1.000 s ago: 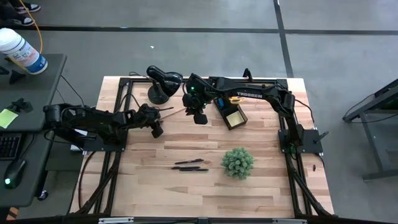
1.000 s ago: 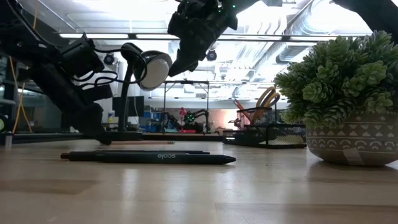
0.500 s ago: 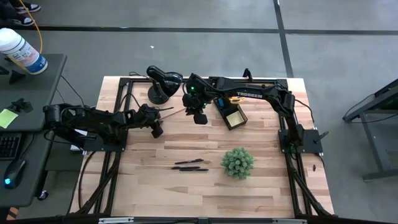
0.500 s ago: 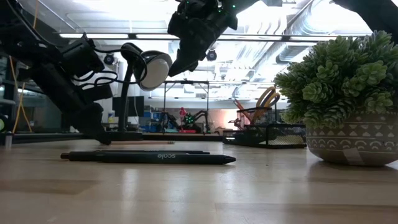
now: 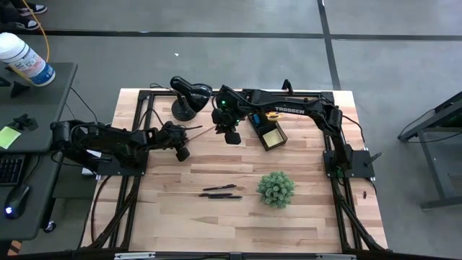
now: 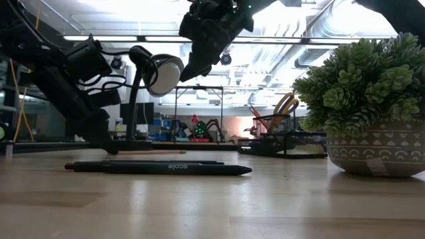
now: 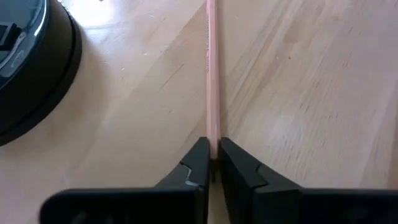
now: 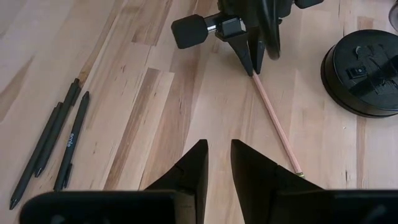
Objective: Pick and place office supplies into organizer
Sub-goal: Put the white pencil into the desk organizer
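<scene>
Looking down from the high view, you see the left gripper low on the table, near the base of the black desk lamp. In the left wrist view its two fingers are pressed together on the end of a wooden pencil, which lies flat on the wood and runs straight away from the jaws past the lamp base. The right wrist view confirms this from the far side: the same pencil lies on the boards with one end pinched between the left arm's fingertips.

You find the right gripper raised above the table, between the lamp and the organizer. Its fingers stand a narrow gap apart with nothing between them; bare table shows through the gap.

Note the organizer near the back edge of the table, on the right arm's side. A yellow sticky-note pad sits in its lower tray, and in the low view yellow-handled scissors and an orange pencil stand up in the tall part.

Three thin black pens lie side by side on the open table, nearer the front, just beside the round green plant. In the low view the pens rest flat in the foreground, well apart from both grippers.
</scene>
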Robot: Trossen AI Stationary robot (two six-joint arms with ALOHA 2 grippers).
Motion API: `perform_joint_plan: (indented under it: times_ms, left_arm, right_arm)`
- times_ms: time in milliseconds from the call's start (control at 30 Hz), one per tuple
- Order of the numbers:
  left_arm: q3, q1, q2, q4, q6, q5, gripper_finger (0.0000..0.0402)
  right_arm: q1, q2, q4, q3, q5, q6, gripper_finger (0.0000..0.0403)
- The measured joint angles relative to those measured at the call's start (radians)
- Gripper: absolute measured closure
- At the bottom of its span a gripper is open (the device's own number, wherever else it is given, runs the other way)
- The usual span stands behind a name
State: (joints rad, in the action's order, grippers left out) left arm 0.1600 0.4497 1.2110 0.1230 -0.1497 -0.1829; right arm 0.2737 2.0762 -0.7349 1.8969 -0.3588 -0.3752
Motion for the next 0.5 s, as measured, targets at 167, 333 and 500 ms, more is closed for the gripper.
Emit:
perform_joint_plan:
  times_ms: [167, 333, 500]
  left_arm:
    - [0.000, 0.000, 0.000, 0.001, -0.001, 0.001, 0.0390]
    - [-0.003, 0.001, -0.006, 0.014, -0.002, 0.003, 0.0380]
    - [-0.008, 0.002, -0.044, 0.027, 0.019, 0.017, 0.0391]
  right_arm:
    - [0.000, 0.000, 0.000, 0.000, 0.000, 0.000, 0.0336]
    - [0.000, 0.000, 0.000, 0.000, 0.000, 0.000, 0.0336]
    - [0.000, 0.000, 0.000, 0.000, 0.000, -0.004, 0.0338]
